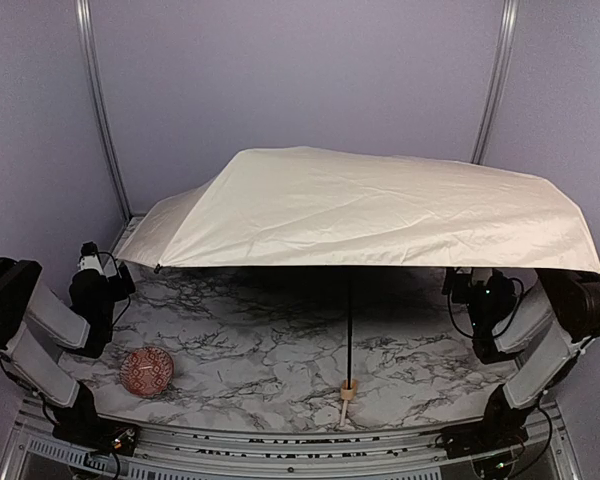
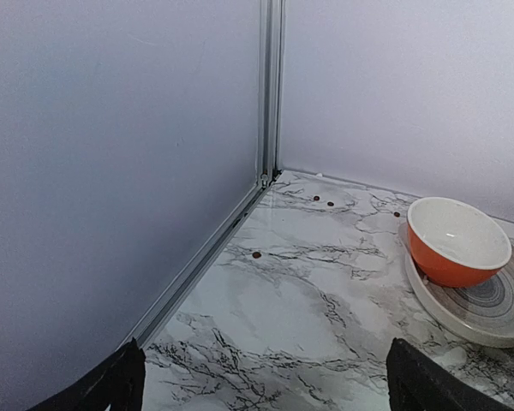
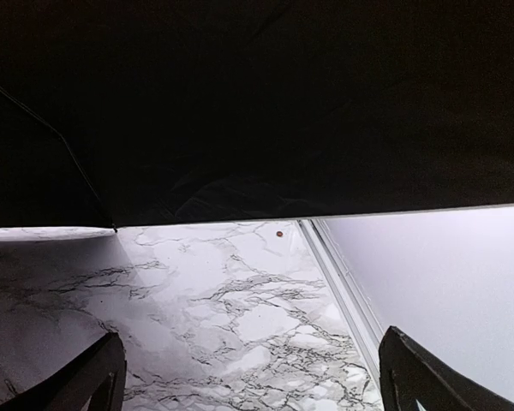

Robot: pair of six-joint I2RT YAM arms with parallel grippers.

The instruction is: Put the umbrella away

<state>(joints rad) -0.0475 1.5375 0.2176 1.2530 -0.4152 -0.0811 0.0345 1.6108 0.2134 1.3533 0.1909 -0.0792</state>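
The umbrella (image 1: pixel 370 210) stands open on the marble table, and its cream canopy covers most of the back half. Its thin black shaft (image 1: pixel 349 330) runs down to a pale tan handle (image 1: pixel 348 392) that rests near the front edge. My left gripper (image 1: pixel 110 272) sits at the canopy's left rim, open and holding nothing. In the left wrist view the left gripper (image 2: pixel 265 377) faces the back-left corner. My right gripper (image 1: pixel 468 285) sits under the canopy's right side, also open. The right wrist view shows the right gripper (image 3: pixel 253 377) below the umbrella's dark underside (image 3: pixel 257 103).
A red patterned bowl (image 1: pixel 147 371) lies at the front left by the left arm. An orange bowl (image 2: pixel 457 241) sits on a grey striped plate (image 2: pixel 488 308) under the canopy, hidden from above. Lilac walls with metal rails (image 2: pixel 270 86) close in the table on three sides.
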